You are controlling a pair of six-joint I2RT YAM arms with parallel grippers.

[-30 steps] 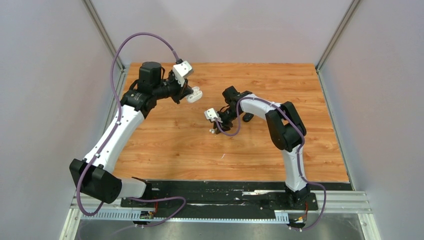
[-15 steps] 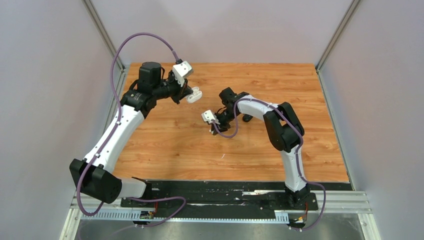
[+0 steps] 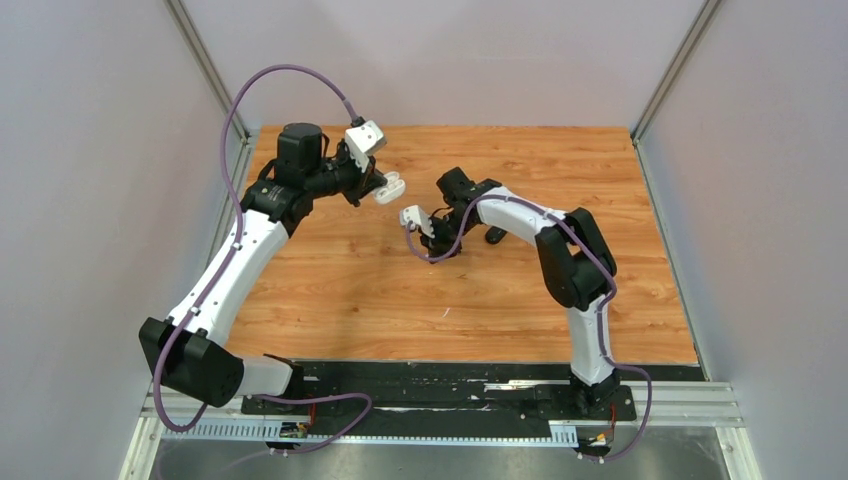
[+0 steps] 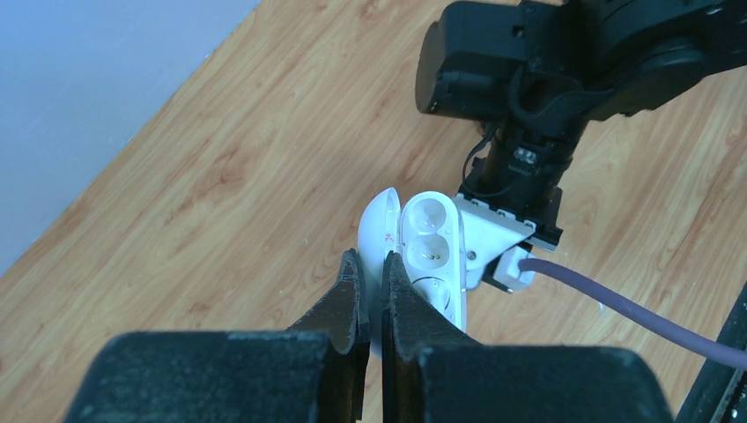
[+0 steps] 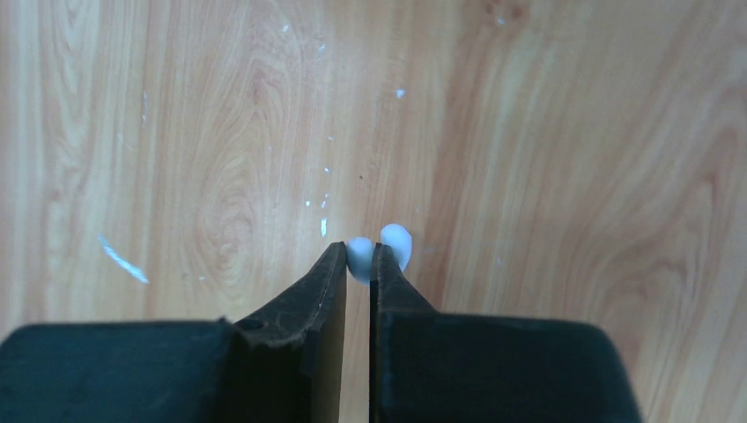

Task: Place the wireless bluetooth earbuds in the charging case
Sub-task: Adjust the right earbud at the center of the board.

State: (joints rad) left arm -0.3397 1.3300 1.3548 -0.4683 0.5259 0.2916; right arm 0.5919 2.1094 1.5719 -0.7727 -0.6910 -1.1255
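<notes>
Earbud: a tiny white earbud (image 5: 360, 250), smooth and pebble-like, sits right between the fingertips of the right claw (image 5: 357, 263), over bare wood near the middle of the table (image 3: 350, 290).
Beside it: a second white lobe (image 5: 398, 240) pokes out just beside one finger. Part of the same bud or another one, I cannot tell.
Case: the white case (image 4: 432, 245) is hinged open, with its rounded lid (image 4: 377, 222) swung to one side.
Wells: two round wells face the left wrist camera, the upper well (image 4: 428, 211) and the lower well (image 4: 425, 251), and both show bare.
Neighbours: the right arm (image 4: 564, 62) leans in close behind the case. Its white camera block (image 4: 506, 236) is just beside the case's edge, and a purple cable (image 4: 608, 300) trails off from it.
On the wood: a small dark thing (image 3: 495, 236) lies under the right arm, too small to make out, and white flecks (image 5: 324, 201) are scattered on the grain.
In the way: nothing lies between the two claws, which face each other near together in the top view.
Left claw: the left claw (image 4: 370, 264) is squeezed narrow and clamps the case by its lid.
Right claw: nearly closed, with only a sliver of a gap and the white earbud nipped in it.
</notes>
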